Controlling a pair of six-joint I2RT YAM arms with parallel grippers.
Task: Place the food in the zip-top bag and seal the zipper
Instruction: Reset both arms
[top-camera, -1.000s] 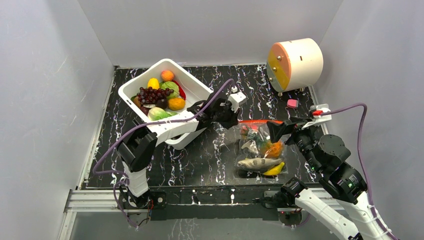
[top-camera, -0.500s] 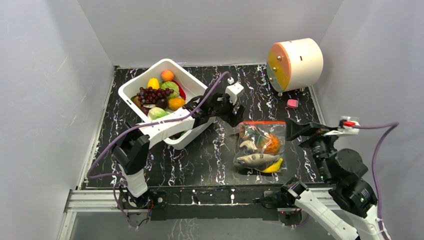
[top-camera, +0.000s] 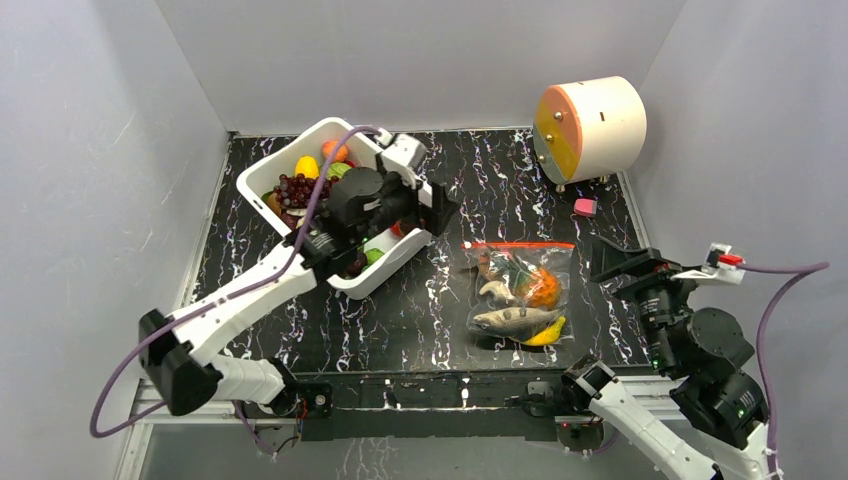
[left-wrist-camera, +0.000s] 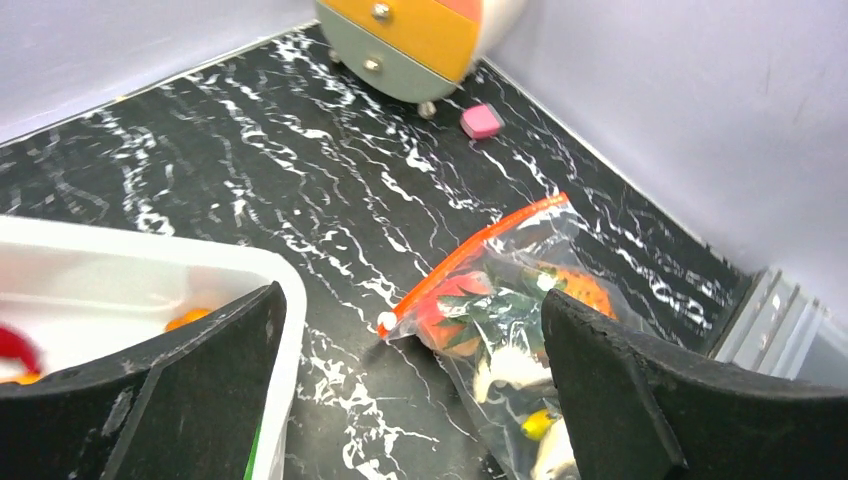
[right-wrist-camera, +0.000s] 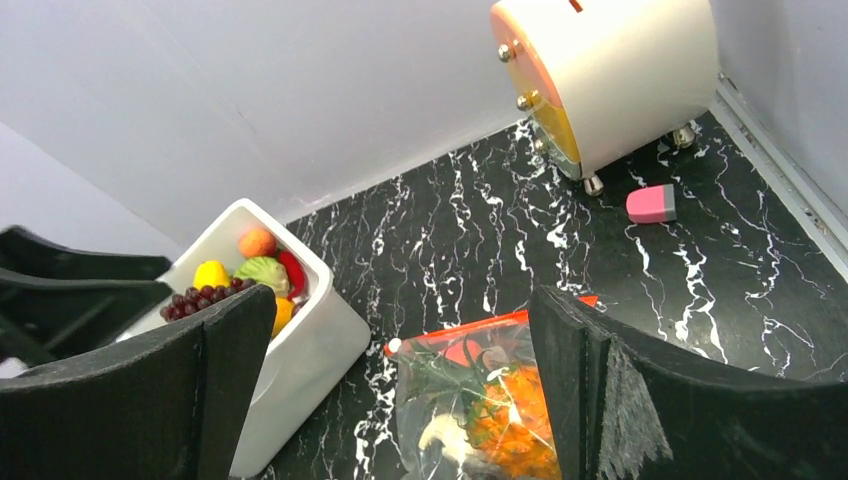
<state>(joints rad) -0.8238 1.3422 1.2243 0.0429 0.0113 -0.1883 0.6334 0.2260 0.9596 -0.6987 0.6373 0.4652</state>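
Two grippers stand wide open, nothing between their fingers: the left gripper (left-wrist-camera: 410, 310) hangs over the white tub's (top-camera: 330, 123) right corner, and the right gripper (right-wrist-camera: 400, 300) is off to the bag's right. The zip-top bag (top-camera: 520, 290) lies flat on the black marbled table (top-camera: 480, 170) between them. It holds food, a fish (top-camera: 515, 320), banana (top-camera: 548, 333) and pineapple (top-camera: 543, 290), with its red zipper (top-camera: 520, 244) along the far edge.

Zip-top bag (top-camera: 556, 262) flat, food (top-camera: 515, 322) inside
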